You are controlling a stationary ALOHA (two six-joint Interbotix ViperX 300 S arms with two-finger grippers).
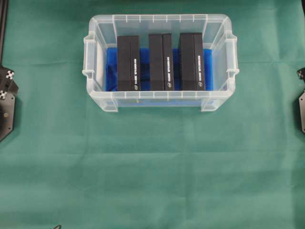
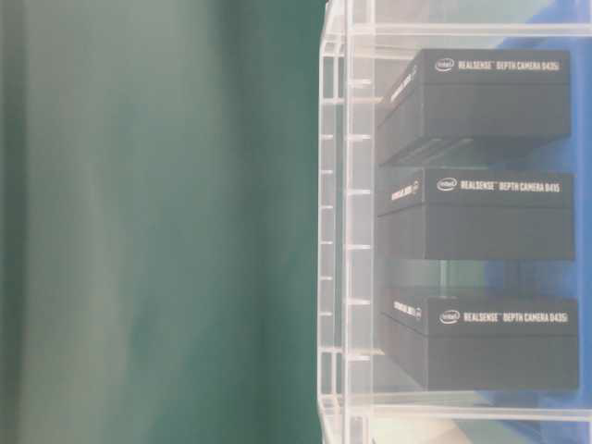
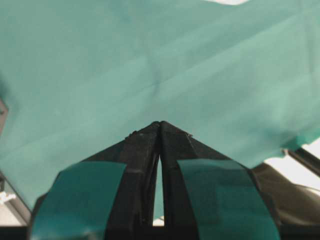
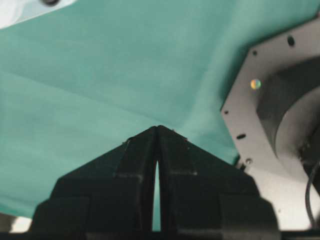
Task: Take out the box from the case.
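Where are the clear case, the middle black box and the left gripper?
clear case point(image 1: 230, 50): overhead view, right rim handle.
middle black box point(image 1: 160, 62): overhead view, top face.
left gripper point(image 3: 160, 124): left wrist view, tips of the closed fingers.

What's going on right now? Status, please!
Both pincers, left and right, shut, empty. Three black boxes inside case. Nothing blocking.
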